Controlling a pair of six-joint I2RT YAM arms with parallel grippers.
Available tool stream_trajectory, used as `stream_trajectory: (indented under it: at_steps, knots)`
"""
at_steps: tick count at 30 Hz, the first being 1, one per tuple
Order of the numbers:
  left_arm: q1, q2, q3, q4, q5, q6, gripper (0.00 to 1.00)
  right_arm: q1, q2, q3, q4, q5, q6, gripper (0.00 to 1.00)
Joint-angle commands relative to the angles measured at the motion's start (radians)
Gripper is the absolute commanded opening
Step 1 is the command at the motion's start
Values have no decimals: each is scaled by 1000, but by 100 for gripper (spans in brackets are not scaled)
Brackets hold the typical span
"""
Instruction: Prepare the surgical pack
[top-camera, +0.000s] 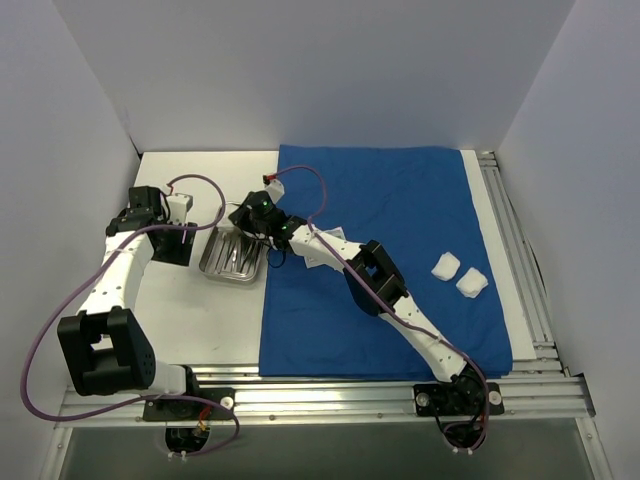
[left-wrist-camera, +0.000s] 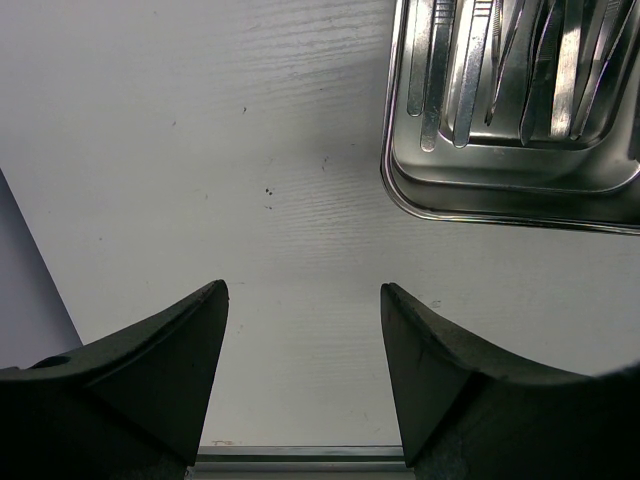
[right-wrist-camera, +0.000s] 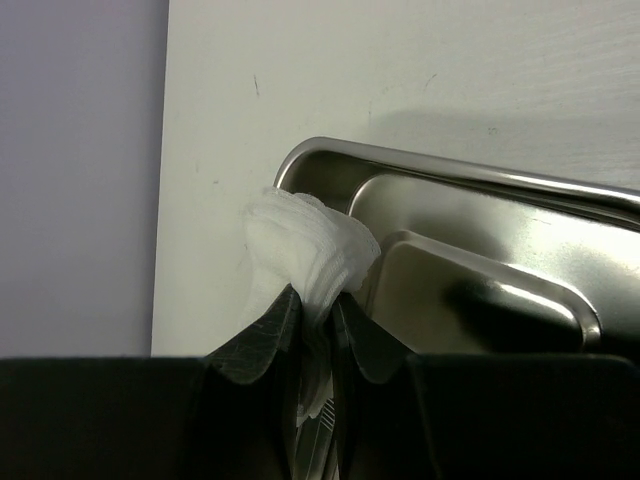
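Gauze wad (right-wrist-camera: 305, 245) between right fingers (right-wrist-camera: 258, 345)

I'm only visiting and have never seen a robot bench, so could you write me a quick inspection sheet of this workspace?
Surface: white table, its right part covered by a flat blue drape.
Job's things: steel tray holding thin metal instruments sits on the table beside the drape's left edge; two white pieces lie apart on the drape.
Clutter: nothing seen.
Grippers: left gripper open above the table, holding nothing; right gripper shut on a white gauze wad at the tray's corner.
Cables: purple cables run along both arms.
Surroundings: white walls; metal rails at the near and right edges.
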Motion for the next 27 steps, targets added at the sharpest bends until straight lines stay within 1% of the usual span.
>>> stream_trajectory:
  at_steps: [1, 5, 12, 17, 21, 24, 25, 27]
  knots:
    - [6, -21, 19, 22, 3, -9, 72, 2, 2, 41, -21, 43, 4, 0]
    - [6, -24, 19, 22, 6, -7, 72, -1, 6, 41, -44, 49, -4, 0]
    - [6, -29, 12, 22, 8, -7, 72, -1, 43, 71, -49, 26, -7, 0]
    - [6, -23, 12, 24, 9, -7, 72, -1, 46, 73, -43, 40, -12, 1]
    - [5, -23, 15, 24, 6, -9, 72, -5, 52, 73, -46, 41, -4, 8]
    - [6, -24, 11, 27, 6, -7, 72, -6, 51, 73, -40, 38, -5, 18]
    - [5, -23, 9, 29, 6, -9, 72, -5, 48, 75, -39, 40, -10, 22]
    - [6, -21, 8, 27, 6, -9, 72, 0, 42, 87, -58, 52, -30, 27]
